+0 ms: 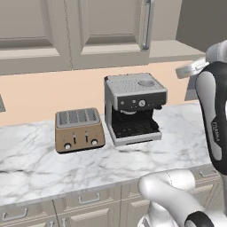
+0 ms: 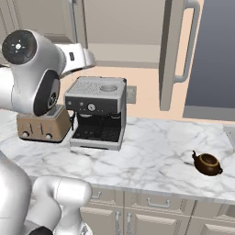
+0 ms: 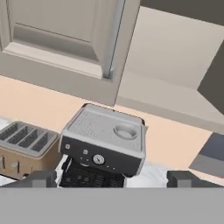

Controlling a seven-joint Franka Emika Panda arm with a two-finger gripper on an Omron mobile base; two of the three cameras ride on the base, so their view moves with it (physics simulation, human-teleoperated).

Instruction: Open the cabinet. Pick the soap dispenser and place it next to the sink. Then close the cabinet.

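Note:
The cabinet (image 3: 65,39) hangs above the counter. Its left door is shut, with a long silver handle (image 3: 113,41). The right door (image 2: 170,55) stands swung open, and its handle (image 2: 189,46) faces the right base view. The bare shelf inside (image 3: 175,57) has nothing on the part I can see. My gripper (image 3: 114,181) is open with nothing between its fingers. It hovers in the air above the coffee machine (image 2: 97,110), a little above the cabinet's bottom edge. The soap dispenser and the sink are out of view.
A tan toaster (image 1: 80,129) sits left of the silver coffee machine (image 1: 133,106) on the marble counter (image 1: 40,164). A small dark brown teapot-like pot (image 2: 207,164) stands far right on the counter. Low drawers (image 2: 156,202) run beneath.

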